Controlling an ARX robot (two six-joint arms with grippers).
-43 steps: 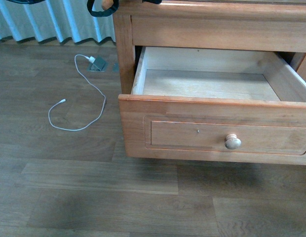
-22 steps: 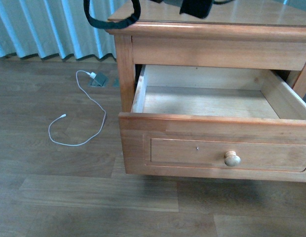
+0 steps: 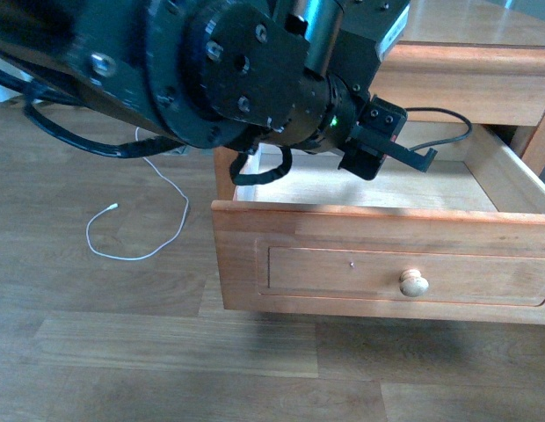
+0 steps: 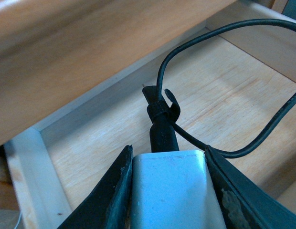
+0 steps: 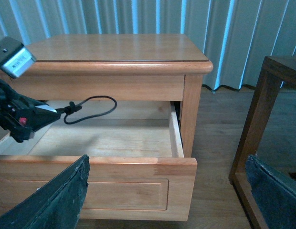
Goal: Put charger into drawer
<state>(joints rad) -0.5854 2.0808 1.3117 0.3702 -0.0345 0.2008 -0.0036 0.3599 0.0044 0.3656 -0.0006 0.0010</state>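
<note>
My left gripper point(image 4: 168, 153) is shut on the charger point(image 4: 169, 191), a small white box held between both fingers point(image 4: 120, 181). Its thin black cable point(image 4: 224, 100) loops out ahead, above the pale floor of the open drawer point(image 4: 110, 138). In the front view the big black left arm fills the upper left, the gripper point(image 3: 404, 156) is over the drawer point(image 3: 378, 264) interior, and the cable point(image 3: 450, 116) arcs toward the back. The knob point(image 3: 413, 283) faces me. My right gripper point(image 5: 165, 164) is open and empty, in front of the drawer front point(image 5: 124, 191).
A long white cable point(image 3: 136, 224) lies on the wood floor left of the nightstand point(image 5: 114, 52). A dark wooden frame point(image 5: 262, 114) stands to one side of the nightstand in the right wrist view. Pale curtains point(image 5: 224, 28) hang behind.
My left arm has come down into the front view and now holds the charger over the open drawer. The view itself shifted slightly earlier.
</note>
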